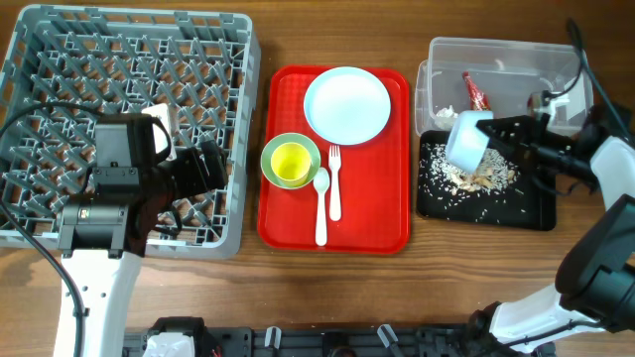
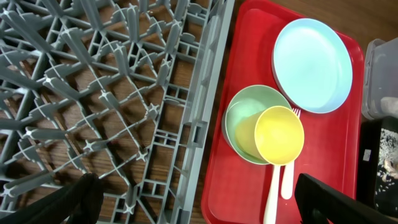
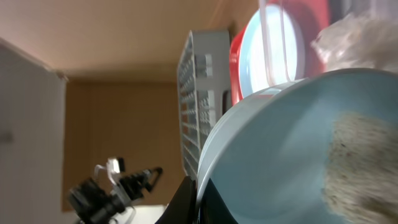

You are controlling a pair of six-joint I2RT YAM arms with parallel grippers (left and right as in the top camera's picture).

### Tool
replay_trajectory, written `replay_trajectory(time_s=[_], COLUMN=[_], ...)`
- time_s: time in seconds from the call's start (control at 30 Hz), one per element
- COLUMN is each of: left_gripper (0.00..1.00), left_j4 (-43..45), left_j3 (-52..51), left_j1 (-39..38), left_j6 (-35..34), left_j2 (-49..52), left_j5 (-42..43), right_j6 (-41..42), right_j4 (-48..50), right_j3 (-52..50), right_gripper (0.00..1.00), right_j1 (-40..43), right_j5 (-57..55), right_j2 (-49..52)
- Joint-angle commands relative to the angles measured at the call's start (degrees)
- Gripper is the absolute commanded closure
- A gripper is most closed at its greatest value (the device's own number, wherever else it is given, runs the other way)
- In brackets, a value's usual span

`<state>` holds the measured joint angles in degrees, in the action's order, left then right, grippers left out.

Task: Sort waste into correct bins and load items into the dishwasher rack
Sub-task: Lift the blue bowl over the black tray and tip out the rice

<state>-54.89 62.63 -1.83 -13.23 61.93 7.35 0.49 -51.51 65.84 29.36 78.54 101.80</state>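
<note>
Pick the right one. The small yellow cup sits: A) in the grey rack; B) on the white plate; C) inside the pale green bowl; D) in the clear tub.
C: the yellow cup sits nested inside the pale green bowl on the red tray.

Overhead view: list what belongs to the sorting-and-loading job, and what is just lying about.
Job: rack, plate, green bowl, yellow cup, fork, spoon, blue bowl, clear tub, black tray, wrapper, crumbs.
Lying about: red tray, table.
</note>
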Motion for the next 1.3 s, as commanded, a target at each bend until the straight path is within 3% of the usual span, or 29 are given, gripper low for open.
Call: replay_trajectory(time_s=[0.0, 0.43, 0.63, 0.83, 1.07, 1.27], left_gripper=[0.0, 0.0, 0.0, 0.0, 0.0, 0.0], left_j4=[0.1, 0.1, 0.1, 0.2, 0.2, 0.2], left_j3=[1.0, 1.0, 1.0, 1.0, 1.0, 1.0], left_j1=[-0.3, -0.3, -0.3, -0.3, -0.3, -0.3], left_j6=[-0.7, -0.7, -0.7, -0.7, -0.7, -0.7], left_j2=[0.0, 0.0, 0.0, 0.0, 0.0, 0.0], left_j5=[0.7, 0.7, 0.7, 0.7, 0.7, 0.7], right_j6=[7.4, 23.1, 25.0, 24.5, 13.0, 11.1], right_j4=[1.2, 7.0, 9.0, 9.6, 9.6, 9.2], right_j3=[1.2, 1.2, 1.2, 1.2, 1.2, 1.2], right_gripper=[0.96, 0.96, 0.96, 0.96, 0.96, 0.96], right_j1=[2.6, 4.8, 4.8, 4.8, 2.6, -2.1], right_j5=[3.9, 12.9, 14.0, 14.1, 10.4, 4.6], right_j2=[1.0, 1.0, 1.0, 1.0, 0.9, -1.9])
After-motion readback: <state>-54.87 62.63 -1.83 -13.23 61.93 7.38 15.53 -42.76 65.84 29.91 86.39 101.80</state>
